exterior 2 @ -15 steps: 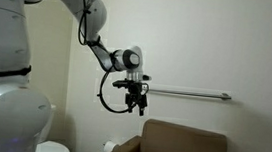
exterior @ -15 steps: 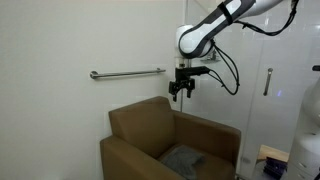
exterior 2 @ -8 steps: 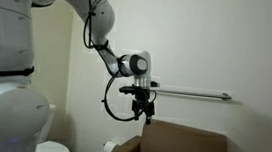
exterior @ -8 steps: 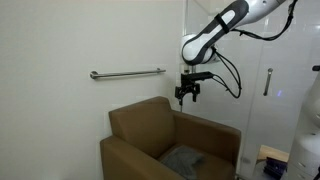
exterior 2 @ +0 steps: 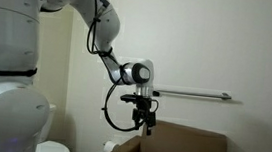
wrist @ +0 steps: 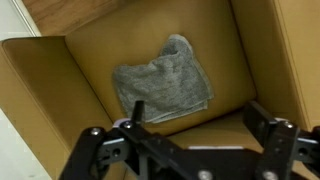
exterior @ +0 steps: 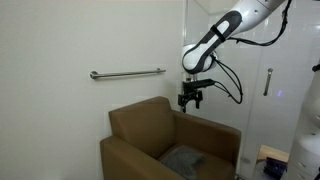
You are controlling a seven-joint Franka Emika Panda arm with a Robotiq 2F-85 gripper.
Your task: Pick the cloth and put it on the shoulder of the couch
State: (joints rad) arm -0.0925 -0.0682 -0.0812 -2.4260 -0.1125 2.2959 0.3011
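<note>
The grey rumpled cloth [wrist: 164,83] lies on the seat cushion of the brown armchair [exterior: 140,125]; it also shows in an exterior view [exterior: 183,158]. The chair's padded arms run along both sides of the seat, one in the wrist view [wrist: 35,110], one in an exterior view [exterior: 215,126]. My gripper [exterior: 190,101] hangs in the air above the chair, well above the cloth; it also shows in the other exterior view [exterior 2: 144,126]. In the wrist view its fingers [wrist: 200,125] stand wide apart with nothing between them.
A metal grab bar [exterior: 127,72] is fixed to the wall behind the chair and also shows in an exterior view [exterior 2: 190,92]. A glass door with a handle [exterior: 267,82] stands beside the chair. A white robot body [exterior 2: 7,64] fills the near side.
My gripper has moved lower and sideways over the armchair, closer to the seat. The cloth has not moved.
</note>
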